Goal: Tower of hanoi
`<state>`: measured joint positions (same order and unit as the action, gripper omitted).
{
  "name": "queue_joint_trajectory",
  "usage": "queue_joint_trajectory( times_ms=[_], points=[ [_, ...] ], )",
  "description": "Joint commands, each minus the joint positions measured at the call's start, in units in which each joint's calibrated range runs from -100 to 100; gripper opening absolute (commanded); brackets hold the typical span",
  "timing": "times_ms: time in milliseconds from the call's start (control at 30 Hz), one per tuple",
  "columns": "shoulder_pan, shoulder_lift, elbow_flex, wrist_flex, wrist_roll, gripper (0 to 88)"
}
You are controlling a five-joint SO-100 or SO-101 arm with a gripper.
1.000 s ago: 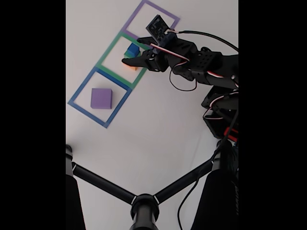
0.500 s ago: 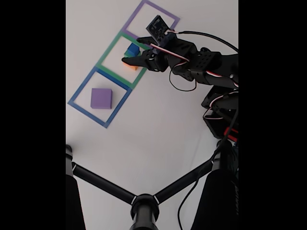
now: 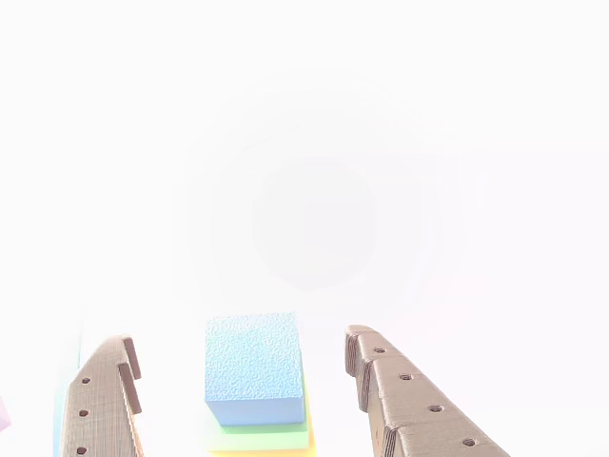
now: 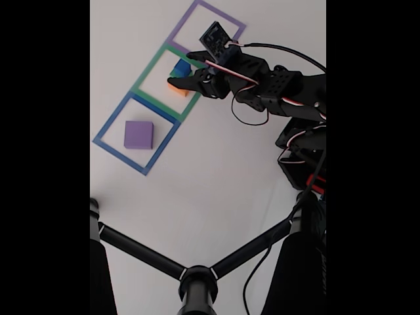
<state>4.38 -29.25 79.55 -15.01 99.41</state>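
Observation:
In the other view a blue block tops a stack, with a wider green slab and a yellow-orange layer under it. My gripper is open, one brown finger on each side of the stack and clear of it. In the fixed view the gripper straddles the blue block and an orange piece inside the green taped square. A purple block lies flat in the blue taped square.
A purple taped square lies beyond the green one. The black arm and its cables occupy the right side. A black tripod spreads across the bottom of the fixed view. White tabletop lies between them.
The gripper has shifted only very slightly around the stack. The blocks have not moved.

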Motion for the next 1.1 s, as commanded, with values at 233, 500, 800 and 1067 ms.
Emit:
queue_joint_trajectory(
  times_ms=[233,500,800,1067],
  points=[
    [-0.93,-0.26,-0.37,-1.27,0.59,20.0],
    [-1.22,-0.26,-0.37,-1.27,0.59,16.2],
    [-1.41,-0.26,-0.09,-1.27,0.59,14.4],
    [-1.5,-0.26,0.36,-1.51,0.59,12.8]
  ],
)
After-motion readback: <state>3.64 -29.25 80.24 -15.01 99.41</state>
